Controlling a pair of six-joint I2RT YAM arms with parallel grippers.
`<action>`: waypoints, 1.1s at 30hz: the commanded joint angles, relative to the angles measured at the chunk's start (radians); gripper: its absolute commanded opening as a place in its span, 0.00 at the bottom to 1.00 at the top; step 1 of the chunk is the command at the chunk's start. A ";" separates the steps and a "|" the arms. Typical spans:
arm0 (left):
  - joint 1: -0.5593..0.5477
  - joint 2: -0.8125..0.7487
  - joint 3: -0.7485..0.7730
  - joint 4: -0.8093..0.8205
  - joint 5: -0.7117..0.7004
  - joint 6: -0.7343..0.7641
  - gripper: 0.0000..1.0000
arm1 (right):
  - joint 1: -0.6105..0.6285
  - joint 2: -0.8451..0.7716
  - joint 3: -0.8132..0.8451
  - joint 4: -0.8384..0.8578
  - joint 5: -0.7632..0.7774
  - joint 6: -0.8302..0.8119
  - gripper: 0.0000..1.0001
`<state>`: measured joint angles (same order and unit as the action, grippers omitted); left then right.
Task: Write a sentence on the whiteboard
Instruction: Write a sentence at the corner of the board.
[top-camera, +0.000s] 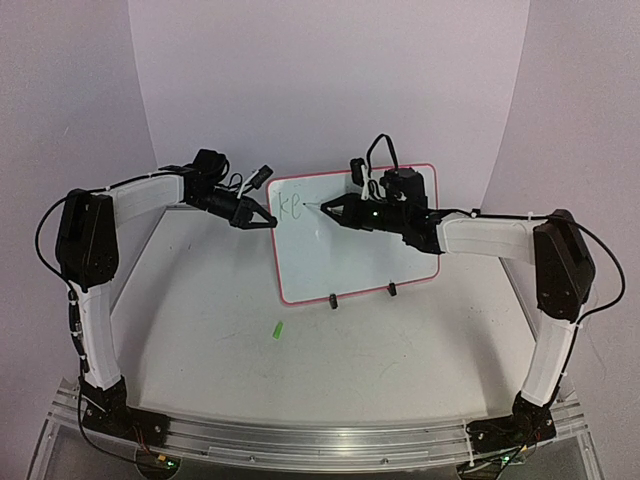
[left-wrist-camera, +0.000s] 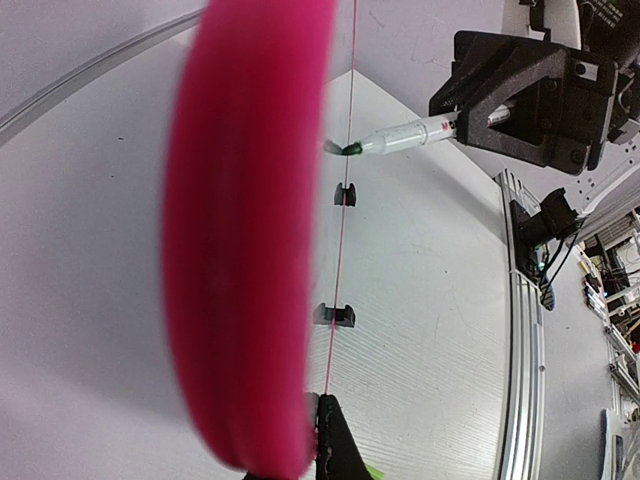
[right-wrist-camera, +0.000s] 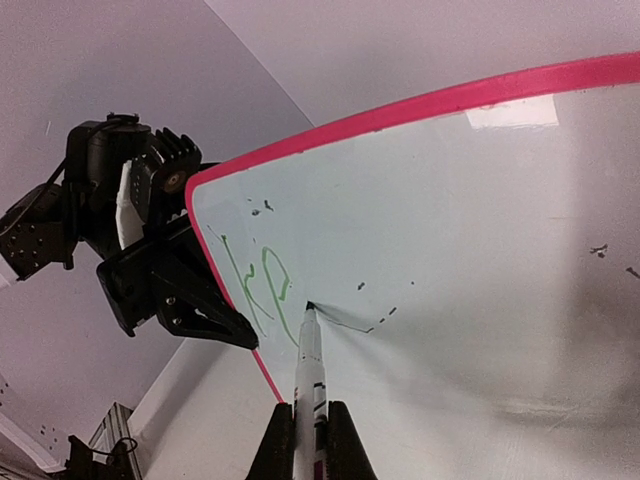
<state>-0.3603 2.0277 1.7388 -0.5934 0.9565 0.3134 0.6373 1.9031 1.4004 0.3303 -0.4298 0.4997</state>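
The whiteboard (top-camera: 355, 250) with its red-pink rim stands tilted back on two black clip feet (top-camera: 333, 299) at mid-table. Green letters (top-camera: 290, 207) are written near its upper left corner. My left gripper (top-camera: 264, 220) is shut on the whiteboard's left edge; in the left wrist view the rim (left-wrist-camera: 245, 240) is a large pink blur beside the black finger (left-wrist-camera: 335, 440). My right gripper (right-wrist-camera: 305, 430) is shut on a white marker (right-wrist-camera: 308, 370), whose tip touches the whiteboard (right-wrist-camera: 450, 250) just right of the green letters (right-wrist-camera: 262, 285).
A small green marker cap (top-camera: 277, 329) lies on the table in front of the board. A flat white wall (top-camera: 330, 80) rises behind it. An aluminium rail (top-camera: 300, 440) runs along the near edge between the arm bases.
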 joint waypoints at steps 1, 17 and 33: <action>-0.003 -0.057 -0.008 0.007 -0.041 0.041 0.00 | -0.016 -0.051 -0.023 0.020 0.077 -0.001 0.00; -0.003 -0.058 -0.008 0.007 -0.041 0.042 0.00 | -0.022 -0.032 0.033 0.021 0.074 -0.010 0.00; -0.003 -0.050 -0.006 0.006 -0.042 0.044 0.00 | -0.023 0.060 0.112 -0.007 0.001 -0.011 0.00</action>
<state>-0.3599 2.0266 1.7388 -0.5955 0.9505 0.3064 0.6205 1.9255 1.4790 0.3306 -0.4272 0.4980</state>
